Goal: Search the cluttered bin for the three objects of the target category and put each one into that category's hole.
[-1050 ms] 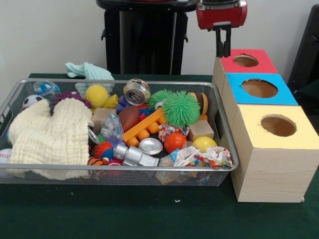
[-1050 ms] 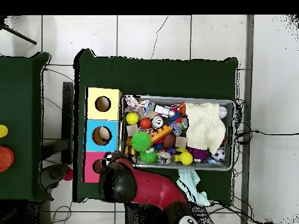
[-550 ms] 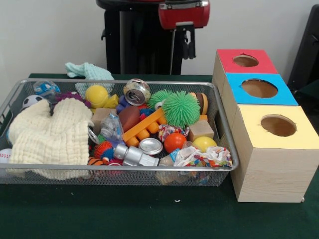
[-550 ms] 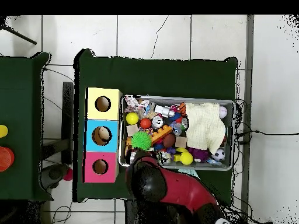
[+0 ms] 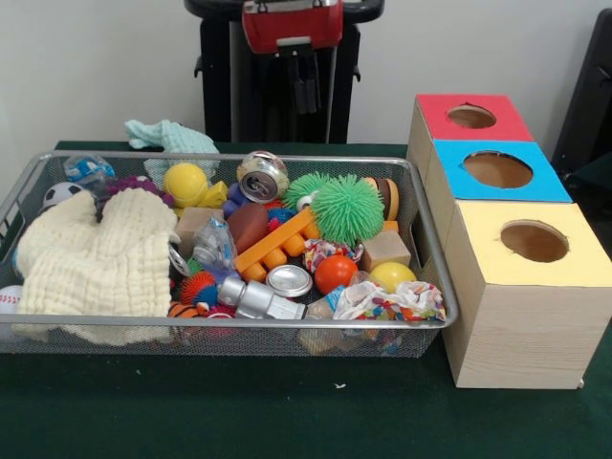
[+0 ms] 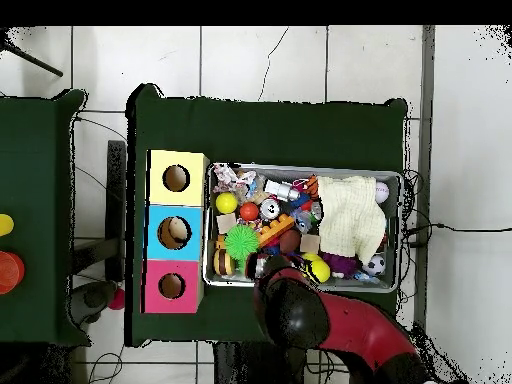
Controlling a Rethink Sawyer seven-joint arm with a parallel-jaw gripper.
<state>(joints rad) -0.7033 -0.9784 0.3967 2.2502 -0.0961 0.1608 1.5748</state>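
A wire mesh bin (image 5: 239, 323) holds a jumble of toys: a dented soda can (image 5: 263, 175), two silver cans (image 5: 289, 280) (image 5: 253, 298), a green spiky ball (image 5: 346, 207), an orange ball (image 5: 335, 273), a yellow ball (image 5: 392, 276), a yellow duck (image 5: 191, 185) and a cream cloth (image 5: 96, 258). To its right stand three boxes with holes: red (image 5: 470, 117), blue (image 5: 497, 170) and yellow (image 5: 534, 241). My gripper (image 5: 306, 105) hangs high behind the bin's far rim, above the soda can, with nothing seen in it. From overhead the arm (image 6: 295, 310) covers the bin's near edge (image 6: 395, 180).
A pale green cloth (image 5: 170, 136) lies on the table behind the bin. A soccer-patterned ball (image 5: 59, 194) and a baseball (image 5: 8, 299) sit at the bin's left end. A second dark table (image 6: 35, 215) with small objects stands beside the boxes.
The arm has swung away from above the red box to over the bin's far rim, moving left in the front view. Nothing in the bin has shifted.
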